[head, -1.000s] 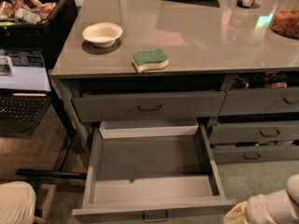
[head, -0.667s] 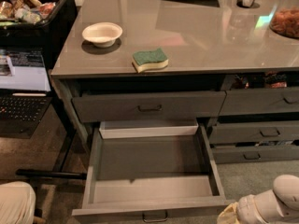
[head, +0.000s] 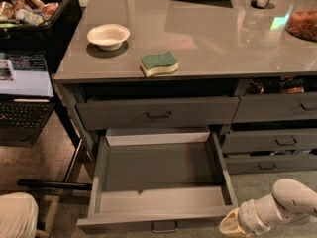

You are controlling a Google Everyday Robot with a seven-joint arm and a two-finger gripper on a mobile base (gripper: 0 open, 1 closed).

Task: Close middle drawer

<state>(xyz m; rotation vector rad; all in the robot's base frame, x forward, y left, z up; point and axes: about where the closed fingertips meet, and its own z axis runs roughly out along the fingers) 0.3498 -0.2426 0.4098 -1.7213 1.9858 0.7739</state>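
Observation:
The middle drawer is pulled far out from the left column of the grey counter. Its deep grey box is empty. Its front panel lies at the bottom edge of the view, with the small metal bar handle in its centre. My gripper is at the lower right on a white arm, right beside the right end of the drawer's front. The drawer above it stands slightly out from the counter.
A white bowl and a green sponge sit on the countertop. Narrower grey drawers fill the right column. A laptop and a black bin of snacks stand to the left. A beige shape is at the lower left.
My arm has moved left along the bottom of the view, bringing the gripper up to the right end of the open drawer's front. The drawer has moved slightly back in.

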